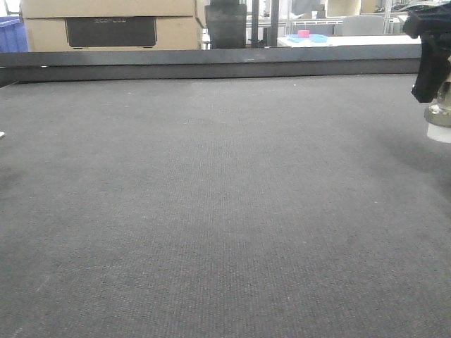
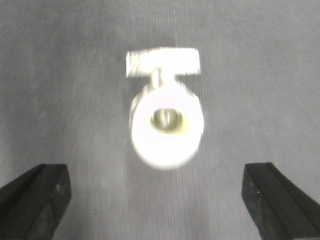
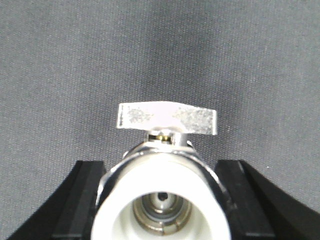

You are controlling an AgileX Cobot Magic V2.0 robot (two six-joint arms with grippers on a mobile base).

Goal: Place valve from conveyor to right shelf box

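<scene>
Glossy metal valve (plastic-capped); matt woven conveyor.

Front view: belt fills fore & mid ground, w/ rail across its far edge. Behind rail, L to R: bin, stacked boxes, then table w/ tray on it. At far R edge, R gripper hangs above belt, valve clamped betw. its fingers, valve's lower end below the fingertips. R wrist view: lever on valve's far side. L wrist view: 2nd valve on belt ahead of L gripper, centred betw. its wide-set fingers, touching neither.
</scene>
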